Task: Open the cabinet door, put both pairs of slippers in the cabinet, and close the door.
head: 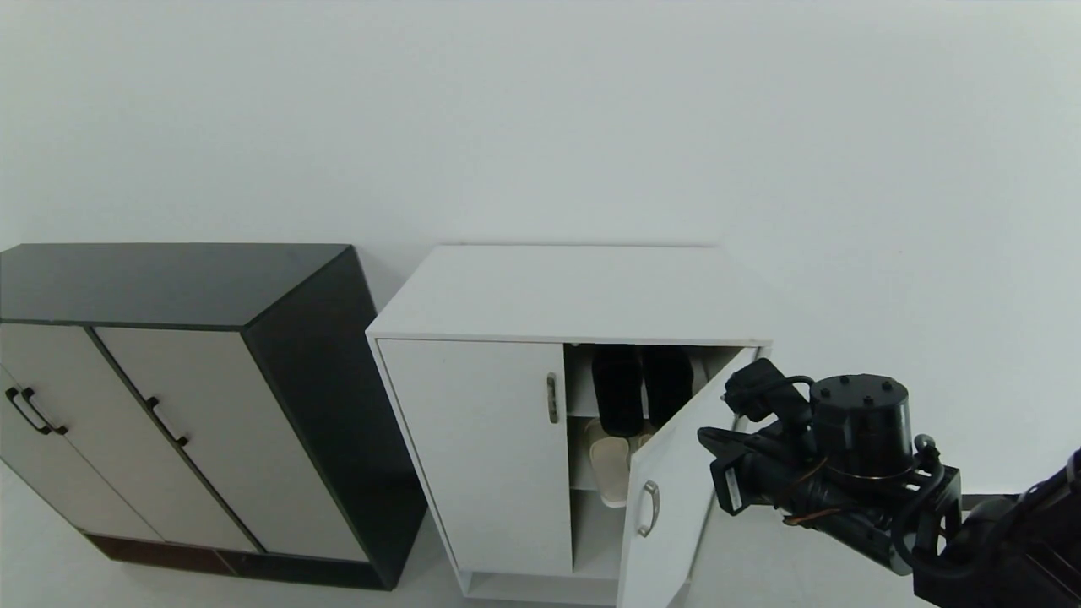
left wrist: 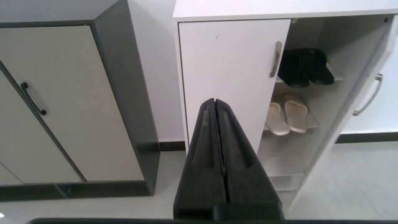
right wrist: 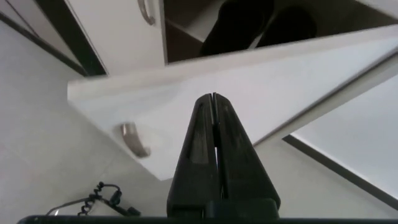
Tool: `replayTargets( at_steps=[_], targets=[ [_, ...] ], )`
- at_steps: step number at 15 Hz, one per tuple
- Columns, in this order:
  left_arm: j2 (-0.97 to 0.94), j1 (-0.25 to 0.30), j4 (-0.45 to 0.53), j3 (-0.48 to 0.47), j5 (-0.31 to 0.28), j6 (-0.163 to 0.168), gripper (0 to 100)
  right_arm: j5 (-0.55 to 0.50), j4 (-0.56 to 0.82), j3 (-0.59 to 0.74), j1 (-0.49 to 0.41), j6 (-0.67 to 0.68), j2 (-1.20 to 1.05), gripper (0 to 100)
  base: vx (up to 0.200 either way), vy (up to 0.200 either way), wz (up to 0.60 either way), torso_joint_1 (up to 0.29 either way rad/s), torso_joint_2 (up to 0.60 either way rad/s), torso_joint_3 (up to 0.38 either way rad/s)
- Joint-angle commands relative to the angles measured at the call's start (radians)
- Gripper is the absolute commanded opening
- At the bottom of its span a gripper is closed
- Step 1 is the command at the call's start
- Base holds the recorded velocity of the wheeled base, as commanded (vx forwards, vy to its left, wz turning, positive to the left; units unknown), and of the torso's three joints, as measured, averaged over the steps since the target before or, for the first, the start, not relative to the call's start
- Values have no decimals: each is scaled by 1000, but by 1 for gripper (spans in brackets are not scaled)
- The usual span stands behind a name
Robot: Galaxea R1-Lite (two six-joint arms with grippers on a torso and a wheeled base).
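Room: plain white wall (head: 540,118); pale floor (left wrist: 348,186)
Cabinet (head: 557,291): white, against the wall; left door (head: 473,447) shut; right door (head: 676,473) swung partway open, its handle (head: 649,508) facing out
Black slippers (head: 642,384): pair side by side on the top shelf inside the cabinet, behind the open door
Pale slippers (head: 610,460): pair on the shelf just below the black ones, inside the cabinet
Right gripper (right wrist: 214,96): fingers pressed together, holding nothing; just beside the outer face of the right door, above the handle; contact cannot be told
Left gripper (left wrist: 214,101): fingers together, holding nothing; well apart from the cabinet, pointing at the left door
Dark cabinet (head: 321,380): left of the white one, all three visible doors shut
Cable (right wrist: 99,193): black, on the floor below the right door
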Motion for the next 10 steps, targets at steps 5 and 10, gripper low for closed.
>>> replayTargets(
  at_steps=[5, 10],
  targets=[
    [1, 0, 0, 0, 0, 0, 0, 27, -6, -13, 0, 7, 72, 0, 0, 0, 0, 0, 0, 0],
    [1, 0, 0, 0, 0, 0, 0, 27, -6, -88, 2, 11, 148, 0, 0, 0, 0, 0, 0, 0]
  ],
)
